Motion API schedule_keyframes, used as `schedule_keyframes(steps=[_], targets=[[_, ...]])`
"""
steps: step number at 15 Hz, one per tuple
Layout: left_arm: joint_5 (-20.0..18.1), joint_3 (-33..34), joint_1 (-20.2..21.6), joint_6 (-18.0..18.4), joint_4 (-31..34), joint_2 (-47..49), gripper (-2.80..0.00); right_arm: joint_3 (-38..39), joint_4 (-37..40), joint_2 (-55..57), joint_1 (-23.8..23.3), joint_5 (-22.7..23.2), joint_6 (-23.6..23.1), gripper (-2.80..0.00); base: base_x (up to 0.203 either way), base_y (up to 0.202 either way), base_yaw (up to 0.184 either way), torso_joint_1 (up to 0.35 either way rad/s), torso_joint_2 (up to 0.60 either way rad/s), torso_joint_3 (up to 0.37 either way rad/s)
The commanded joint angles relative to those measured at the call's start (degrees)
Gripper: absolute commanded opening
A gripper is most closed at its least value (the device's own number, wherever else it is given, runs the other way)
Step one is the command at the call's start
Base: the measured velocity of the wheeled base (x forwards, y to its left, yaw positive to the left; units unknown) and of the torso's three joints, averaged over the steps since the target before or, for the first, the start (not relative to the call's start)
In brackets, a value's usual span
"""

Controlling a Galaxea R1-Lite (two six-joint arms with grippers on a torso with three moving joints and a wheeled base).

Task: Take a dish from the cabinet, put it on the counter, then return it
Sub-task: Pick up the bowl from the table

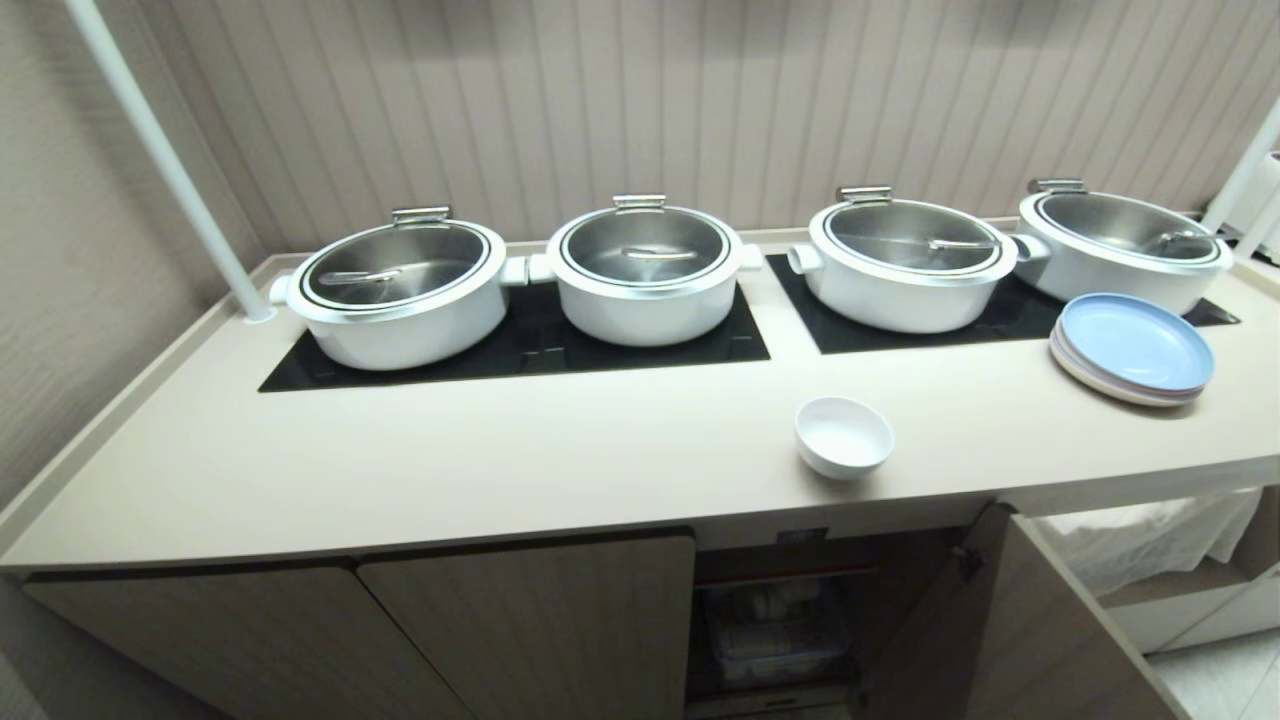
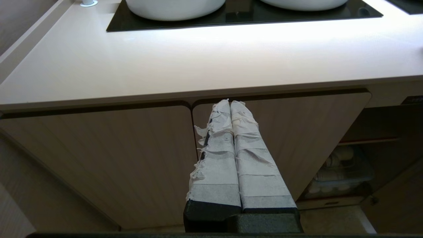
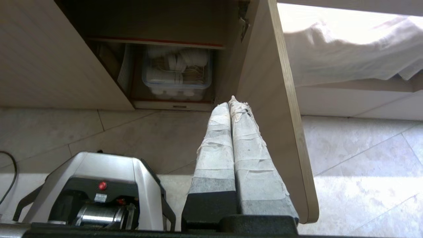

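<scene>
Our bowl (image 1: pixel 843 436) sits lower right of centre on the counter (image 1: pixel 500 460). Both claws, left (image 2: pixel 230 103) and right (image 3: pixel 231 100), are pressed together, empty. Reaching up, we risk clipping the open door (image 3: pixel 281 115).

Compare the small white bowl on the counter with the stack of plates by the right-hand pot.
The bowl is deep and plain white; the stack of plates is shallow, with a pale blue plate on top. The bowl stands alone near the counter's front edge above the open cabinet; the plates sit farther back and right, overlapping a black glass panel. Both are round, upright and empty.
</scene>
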Motion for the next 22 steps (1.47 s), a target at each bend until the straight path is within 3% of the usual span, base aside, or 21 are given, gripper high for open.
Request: schedule_keyframes(steps=[1, 10, 22], targets=[[-0.1, 0.0, 0.0, 0.0, 0.0, 0.0, -2.8, 0.0, 0.5, -7.2, 0.3, 0.0, -0.1, -2.8, 0.0, 0.0, 0.0, 0.0, 0.0, 0.0], [0.0, -0.1, 0.0, 0.0, 0.0, 0.0, -2.8, 0.0, 1.3, -23.5, 3.8, 0.0, 4.3, -2.8, 0.0, 0.0, 0.0, 0.0, 0.0, 0.0], [0.0, -0.1, 0.0, 0.0, 0.0, 0.0, -2.8, 0.0, 1.2, -24.3, 3.9, -0.1, 4.4, -2.8, 0.0, 0.0, 0.0, 0.0, 0.0, 0.0]])
